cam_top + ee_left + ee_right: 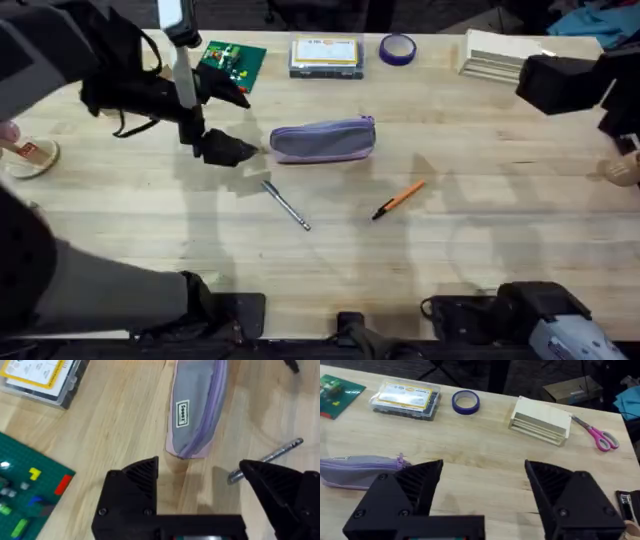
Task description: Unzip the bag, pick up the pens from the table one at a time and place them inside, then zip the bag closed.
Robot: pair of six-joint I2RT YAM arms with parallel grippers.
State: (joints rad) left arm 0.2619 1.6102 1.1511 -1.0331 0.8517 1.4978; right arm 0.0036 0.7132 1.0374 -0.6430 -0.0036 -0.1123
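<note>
Left gripper [200, 477] wide open just short of bag [197, 407] end; zipper apparently shut. Unzip pending: needs anchor grip, right gripper [484, 477] on pull.

The bag [192, 410] bore a small white patch with dark lettering, not legible. Near it, the clear box [42, 377] had a yellow label whose print was too small to read.

Place: robotics lab or workshop.
Evidence: wooden worktable [480, 250] holding a green LEGO baseplate [232, 62], tape roll [397, 48], parts box [325, 56].
</note>
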